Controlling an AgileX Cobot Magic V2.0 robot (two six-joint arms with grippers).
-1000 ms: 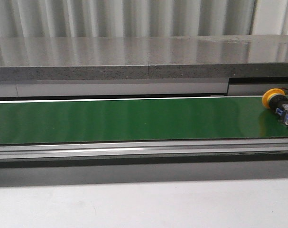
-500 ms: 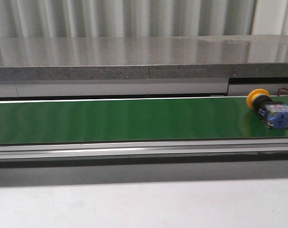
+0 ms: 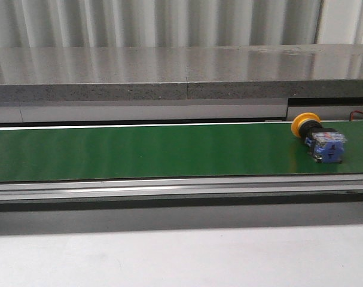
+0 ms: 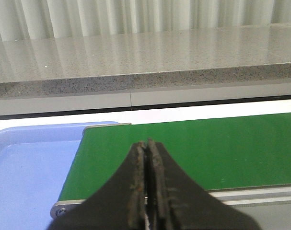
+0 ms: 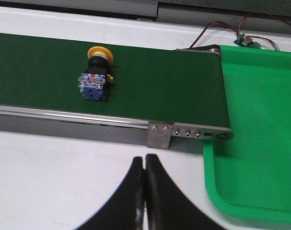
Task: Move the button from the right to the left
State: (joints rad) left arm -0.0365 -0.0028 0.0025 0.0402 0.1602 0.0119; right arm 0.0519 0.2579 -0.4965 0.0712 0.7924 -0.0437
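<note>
Lying on its side, the button (image 3: 317, 139) sits on the green conveyor belt (image 3: 139, 149) near the table's right edge, yellow cap toward the far edge. We judge the task at its opening: nothing is grasped. The right gripper (image 5: 145, 165) hangs before the belt's near rail, fingers pressed together and empty; it must open before reaching in. The left gripper (image 4: 146, 153) is likewise closed above the belt's left end, beside the blue tray (image 4: 25, 163). Belt leftward shows open room; a green tray (image 5: 260, 120) adjoins its right end.
</note>
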